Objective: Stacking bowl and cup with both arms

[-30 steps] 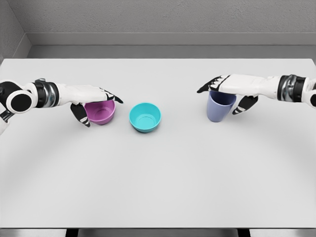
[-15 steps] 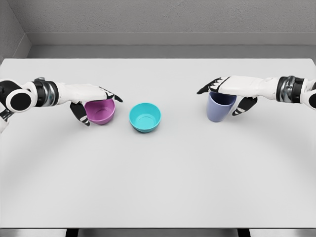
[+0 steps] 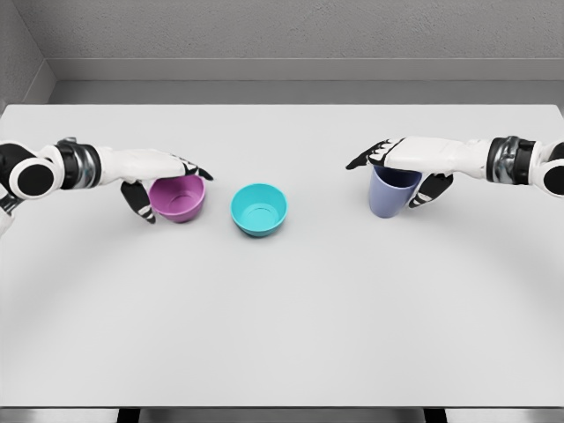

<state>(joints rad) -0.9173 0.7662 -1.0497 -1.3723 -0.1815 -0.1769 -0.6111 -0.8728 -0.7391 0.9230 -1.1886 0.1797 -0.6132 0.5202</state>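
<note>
teal bowl (image 3: 259, 210) sits upright at the middle of the white table (image 3: 282, 335), mouth up, with nothing touching it; this looks like the base the other two pieces would go into. to its left, just beside it but not touching, is the purple bowl (image 3: 179, 196), also upright. well apart to its right stands the blue-grey cup (image 3: 392, 191), upright, its long axis vertical.

the left hand (image 3: 163, 169) lies flat over the purple bowl's far rim, fingers stretched toward the centre and the thumb dropped down the bowl's outer left wall, so the bowl is caged between thumb and fingers. i judge this not yet a grasp on the bowl. the right hand (image 3: 401, 159) covers the cup's mouth the same way, fingers pointing left, thumb down the cup's right side; it appears still open around the cup.

the relation that matters: the teal bowl lies inward of both hands, to the right of the left hand and to the left of the right hand, and the left hand is clearly the nearer. the purple bowl has the shorter carry.

against the earlier frames, both hands, the purple bowl and the cup sit almost where they were, and nothing suggests a lift is beginning. the teal bowl has not moved.
</note>
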